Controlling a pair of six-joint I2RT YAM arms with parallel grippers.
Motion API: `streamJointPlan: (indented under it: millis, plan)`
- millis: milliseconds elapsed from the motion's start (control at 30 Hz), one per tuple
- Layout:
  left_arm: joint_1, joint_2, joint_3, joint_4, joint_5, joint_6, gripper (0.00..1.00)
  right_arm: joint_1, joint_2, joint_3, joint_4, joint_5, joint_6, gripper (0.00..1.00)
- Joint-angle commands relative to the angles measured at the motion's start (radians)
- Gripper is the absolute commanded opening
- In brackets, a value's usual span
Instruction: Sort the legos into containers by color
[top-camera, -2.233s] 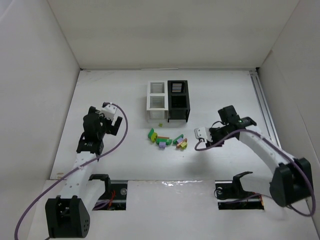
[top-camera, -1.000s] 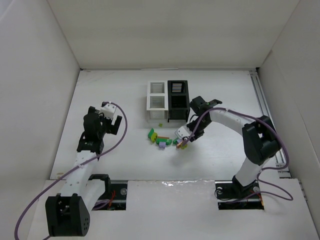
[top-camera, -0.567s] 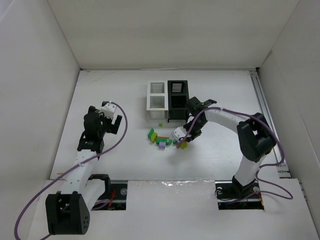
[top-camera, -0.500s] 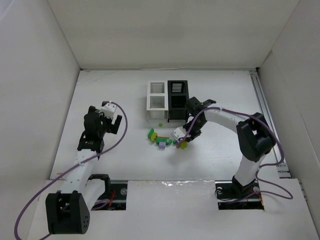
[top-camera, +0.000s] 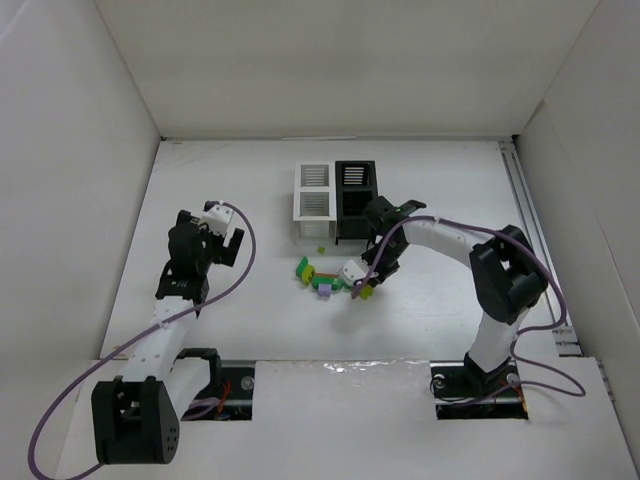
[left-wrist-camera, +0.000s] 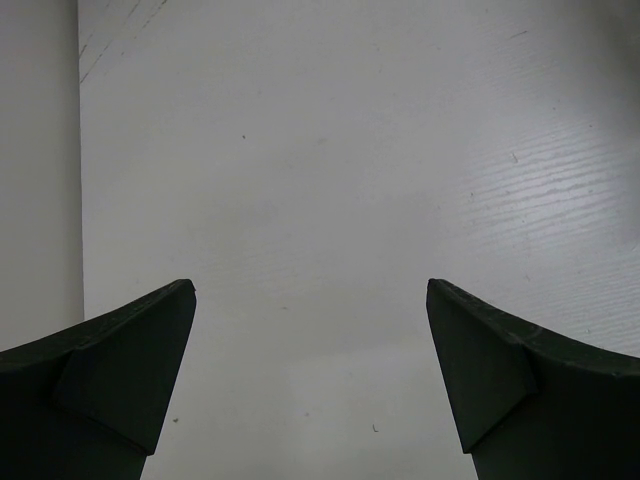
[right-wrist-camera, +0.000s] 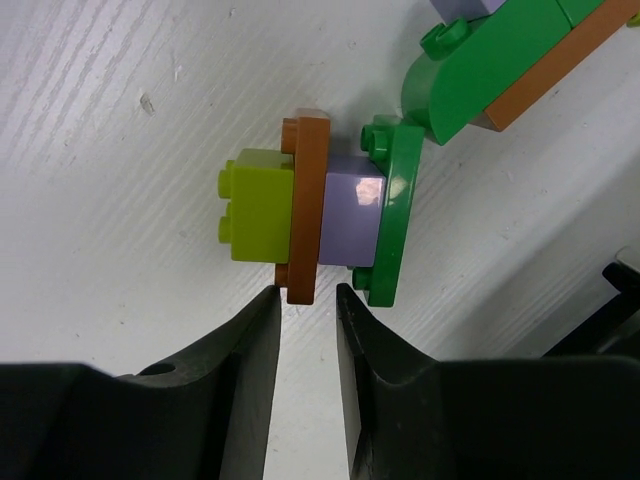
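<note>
our right end effector (right-wrist-camera: 307, 300) sits low at the right end of the legos (top-camera: 325, 278), which lie in a small heap on the surface (top-camera: 220, 180) just in front of the containers (top-camera: 337, 200). none of the legos we can see is inside a container. in the right wrist view its fingers stand close together with only a thin gap, their tips on either side of the near end of an orange plate (right-wrist-camera: 305, 210). we cannot tell whether they are pressing it. that plate stands on edge in a tight stack: a yellow-green brick (right-wrist-camera: 258, 220) against its left face, a purple brick (right-wrist-camera: 352, 215) against its right, and a green plate (right-wrist-camera: 392, 215) beyond the purple one. a larger green piece (right-wrist-camera: 500, 60) lies just past the stack. one tiny yellow-green bit (top-camera: 320, 249) rests apart, nearer the containers. our left end effector (left-wrist-camera: 310, 300) hangs well off to the left, fingers spread wide with only bare surface between them.
</note>
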Motion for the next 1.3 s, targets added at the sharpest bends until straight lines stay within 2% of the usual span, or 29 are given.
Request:
streamJointPlan:
  millis: [0, 667, 1033, 1133, 1167, 1267]
  plan:
    - [-0.003, 0.000, 0.038, 0.051, -0.007, 0.019, 1.00, 0.011, 0.021, 0.050, -0.045, 0.000, 0.000, 0.34]
    - [-0.003, 0.037, 0.038, 0.078, -0.025, 0.037, 1.00, 0.073, 0.040, 0.070, -0.060, 0.028, 0.077, 0.34]
    - [-0.003, 0.046, 0.038, 0.098, -0.034, 0.057, 1.00, 0.103, 0.060, 0.061, -0.020, 0.057, 0.141, 0.30]
    - [-0.003, 0.056, 0.038, 0.098, -0.034, 0.057, 1.00, 0.122, 0.070, 0.061, 0.004, 0.069, 0.163, 0.25]
    - [-0.003, 0.056, 0.038, 0.098, -0.034, 0.057, 1.00, 0.122, 0.070, 0.061, 0.015, 0.080, 0.187, 0.19]
    - [-0.003, 0.056, 0.038, 0.098, -0.034, 0.057, 1.00, 0.131, 0.080, 0.070, 0.024, 0.080, 0.211, 0.09]
